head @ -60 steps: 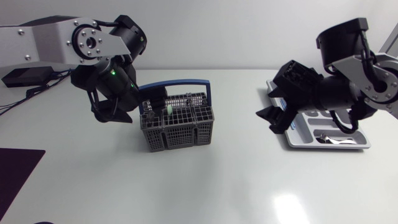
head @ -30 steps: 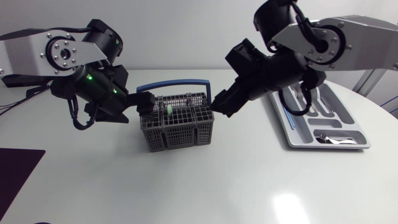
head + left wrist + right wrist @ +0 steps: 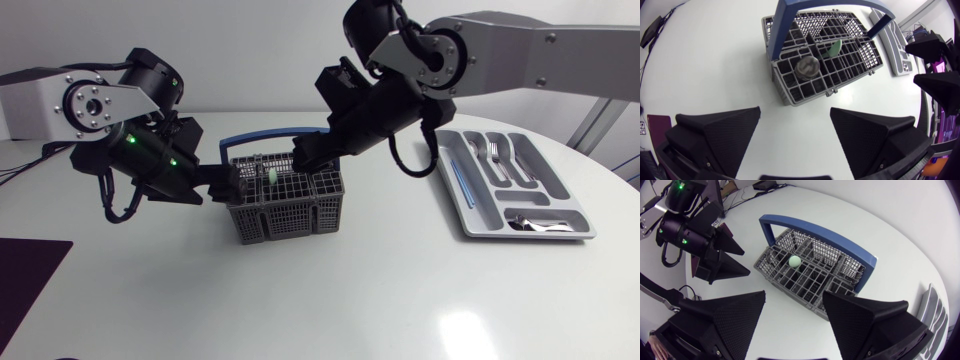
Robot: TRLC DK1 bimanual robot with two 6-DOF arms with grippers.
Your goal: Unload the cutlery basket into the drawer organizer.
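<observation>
The grey wire cutlery basket (image 3: 287,199) with a blue handle (image 3: 275,136) stands mid-table. A green-handled piece (image 3: 270,176) and a grey round-ended piece (image 3: 808,66) stick up inside it. My left gripper (image 3: 232,183) is open, level with the basket's left side and just short of it; the basket (image 3: 820,60) lies ahead of its open fingers (image 3: 720,135). My right gripper (image 3: 312,155) hovers open over the basket's back right, looking down on the basket (image 3: 812,270) and the green piece (image 3: 795,261). The grey drawer organizer (image 3: 470,215) lies at the right, holding forks (image 3: 495,151) and other cutlery.
A dark mat (image 3: 25,280) covers the front left corner. Cables (image 3: 20,165) trail at the back left. Bare tabletop stretches in front of the basket and between the basket and the organizer.
My right arm swung from the organizer leftward to above the basket. My left gripper turned and drew back a little to the basket's left side.
</observation>
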